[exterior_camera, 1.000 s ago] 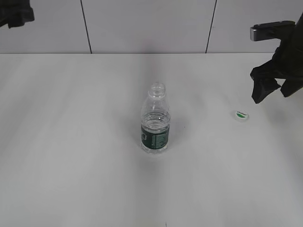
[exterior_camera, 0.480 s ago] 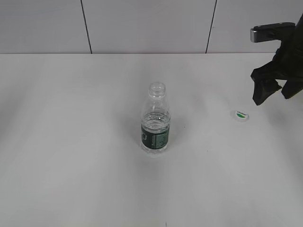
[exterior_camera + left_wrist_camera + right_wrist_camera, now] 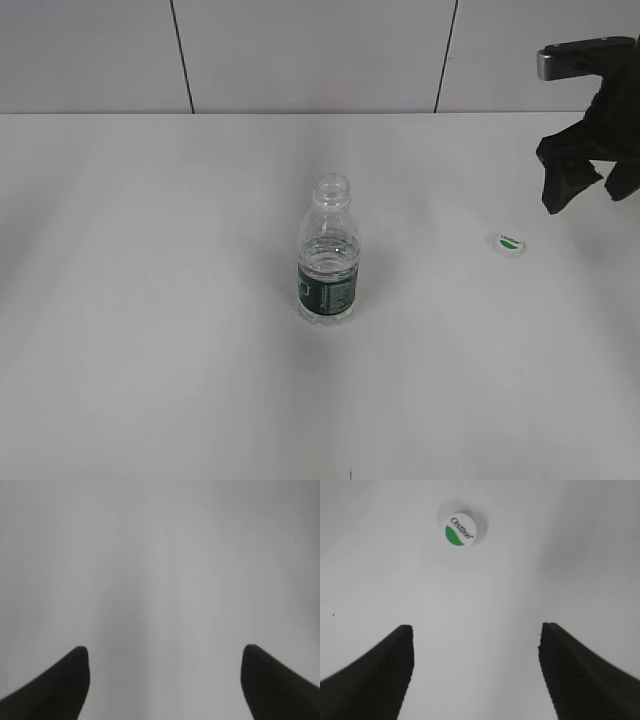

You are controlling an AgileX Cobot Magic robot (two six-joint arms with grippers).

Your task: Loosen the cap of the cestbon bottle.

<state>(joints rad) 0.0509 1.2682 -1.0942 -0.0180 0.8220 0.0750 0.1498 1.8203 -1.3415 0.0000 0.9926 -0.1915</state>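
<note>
The cestbon bottle [image 3: 328, 255] stands upright mid-table, clear plastic with a dark green label band and an open, capless neck. The cap [image 3: 510, 242], white with a green half-leaf mark, lies flat on the table to the bottle's right; it also shows in the right wrist view [image 3: 459, 529]. My right gripper [image 3: 585, 195] hangs open and empty above the table, up and right of the cap; in the right wrist view [image 3: 476, 645] its jaws stand wide apart. My left gripper [image 3: 165, 665] is open and empty over bare table, and is out of the exterior view.
The white table [image 3: 150, 300] stretches around the bottle. A pale panelled wall [image 3: 300, 50] with dark seams rises behind the table's far edge.
My right gripper has drifted slightly right and up, away from the cap. The left arm's dark part at the top left corner has left the exterior view. Bottle and cap have not moved.
</note>
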